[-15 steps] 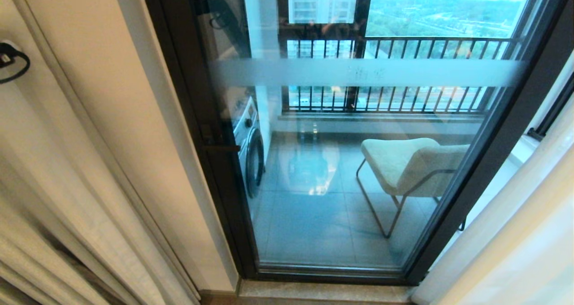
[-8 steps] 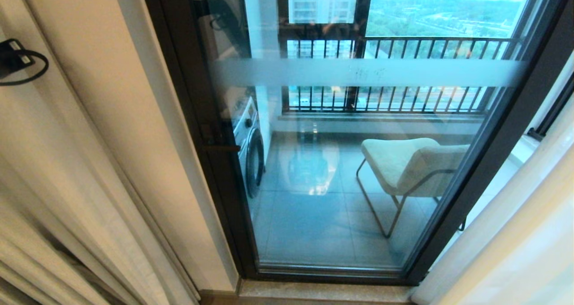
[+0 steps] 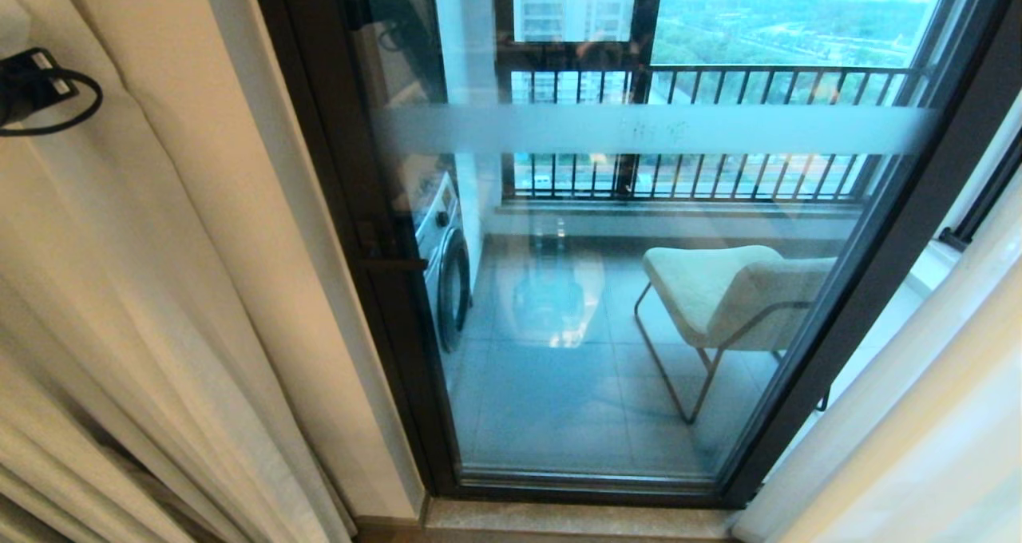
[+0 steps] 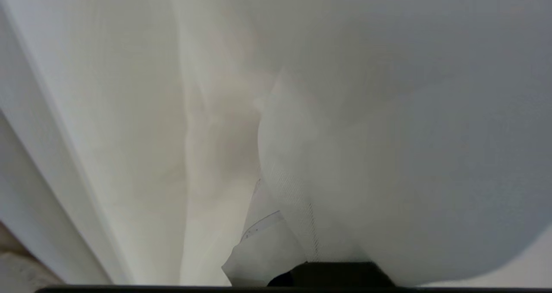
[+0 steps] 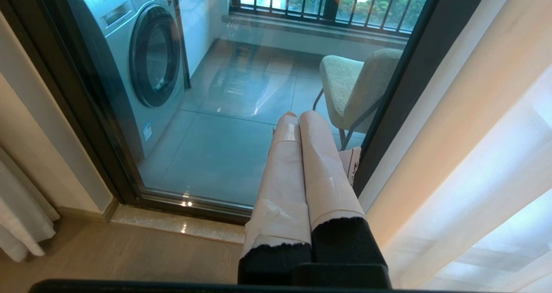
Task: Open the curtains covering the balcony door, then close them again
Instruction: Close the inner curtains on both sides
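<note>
**A:** What does the head view show, going left to right?

**B:** At far left hang the curtains (image 3: 120, 303), thick cream-beige drapes in long soft pleats, with a black part of the left arm (image 3: 32, 88) and its looped cable poking in against the fabric. Next comes a plain pale wall strip, then the balcony door (image 3: 639, 287): clear glass in a dark metal frame, crossed by a frosted band. Through it are a front-loading washing machine (image 3: 447, 263), glossy grey floor tiles, a padded chair (image 3: 734, 287) on thin metal legs and a black railing. At far right hangs more curtain, thin and sheer.

**A:** And the left pincer?

**B:** The left wrist view shows it up close. Cloth fills the picture, smooth white folds draped over the left pincer (image 4: 276, 241); one tape-wrapped finger peeks out beneath. It is closed tight, and the curtain fabric bunches right at it, so it appears to have hold of the curtain.

**A:** The right one?

**B:** The right wrist view has the right pincer (image 5: 297, 116), two long fingers wrapped in pale tape, pressed together, holding nothing, pointing at the glass. That view also shows the washer's round door, a marble threshold and wood floor.
</note>
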Robot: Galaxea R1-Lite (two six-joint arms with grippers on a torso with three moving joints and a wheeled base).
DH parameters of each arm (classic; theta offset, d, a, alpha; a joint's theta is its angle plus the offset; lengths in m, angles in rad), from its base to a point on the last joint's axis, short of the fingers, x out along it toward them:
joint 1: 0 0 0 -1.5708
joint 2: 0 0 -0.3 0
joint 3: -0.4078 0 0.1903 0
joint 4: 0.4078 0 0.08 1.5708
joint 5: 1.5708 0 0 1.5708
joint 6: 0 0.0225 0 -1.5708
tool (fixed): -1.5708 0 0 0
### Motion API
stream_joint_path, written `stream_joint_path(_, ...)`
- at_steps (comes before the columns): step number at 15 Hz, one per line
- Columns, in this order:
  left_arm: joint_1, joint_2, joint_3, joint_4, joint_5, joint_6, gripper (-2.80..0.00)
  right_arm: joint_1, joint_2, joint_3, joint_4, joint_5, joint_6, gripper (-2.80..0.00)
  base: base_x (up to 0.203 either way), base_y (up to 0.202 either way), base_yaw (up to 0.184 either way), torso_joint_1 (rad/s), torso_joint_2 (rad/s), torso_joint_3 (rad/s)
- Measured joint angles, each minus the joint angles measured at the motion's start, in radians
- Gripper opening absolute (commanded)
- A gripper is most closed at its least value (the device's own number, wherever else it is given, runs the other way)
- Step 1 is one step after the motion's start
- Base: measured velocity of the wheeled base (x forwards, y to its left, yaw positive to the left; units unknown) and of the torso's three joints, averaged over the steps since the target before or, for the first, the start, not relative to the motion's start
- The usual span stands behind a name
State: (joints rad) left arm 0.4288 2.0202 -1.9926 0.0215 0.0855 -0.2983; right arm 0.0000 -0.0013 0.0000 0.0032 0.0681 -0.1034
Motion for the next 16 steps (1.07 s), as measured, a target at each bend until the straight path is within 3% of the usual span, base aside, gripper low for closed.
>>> stream_joint_path(6, -0.067, -0.103, 0.023, 0.006, 0.002, -0.037, -2.80, 0.000, 0.000, 0.000, 0.000, 0.000, 0.000, -2.80, 0.000, 0.000, 0.000, 0.000, 0.00, 0.000)
stream_joint_path(11, -0.127, -0.222, 0.126, 0.008, -0.002, -0.040, -2.80, 0.000, 0.000, 0.000, 0.000, 0.000, 0.000, -2.80, 0.000, 0.000, 0.000, 0.000, 0.00, 0.000)
stream_joint_path(16, -0.249, -0.322, 0.204, 0.006, 0.001, -0.041, -2.80, 0.000, 0.000, 0.000, 0.000, 0.000, 0.000, -2.80, 0.000, 0.000, 0.000, 0.000, 0.00, 0.000)
